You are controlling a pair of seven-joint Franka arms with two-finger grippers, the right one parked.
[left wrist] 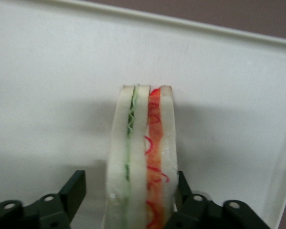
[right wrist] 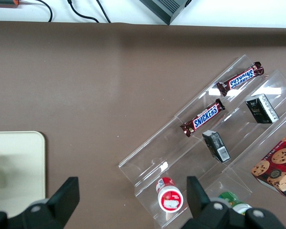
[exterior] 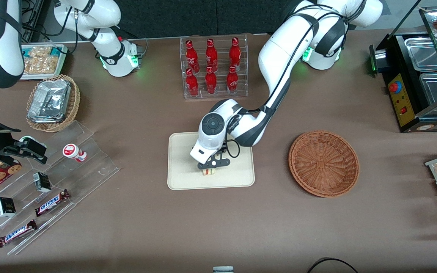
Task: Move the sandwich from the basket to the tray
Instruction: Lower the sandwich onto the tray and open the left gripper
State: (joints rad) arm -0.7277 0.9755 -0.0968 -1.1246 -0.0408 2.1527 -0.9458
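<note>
**Sandwich over tray, release under way**

Brown tabletop, cluttered at both ends. Tray [exterior: 180,178] sits mid-table; basket [exterior: 323,163] lies toward the working arm's end and looks empty.

Sandwich [left wrist: 142,157] stands on edge over the tray, at or just above its floor; contact not visible. Judging by the look: light, soft bread, easily crushed, layers could shear apart. Best hold is across the two flat bread faces, low force, which is how it was gripped here.

Gripper [exterior: 209,171] is low over the tray's middle. One finger [left wrist: 183,188] is close to the red-filling face; the other shows a slight gap at the tip. Opening is wide, still growing, releasing the wedge.
</note>
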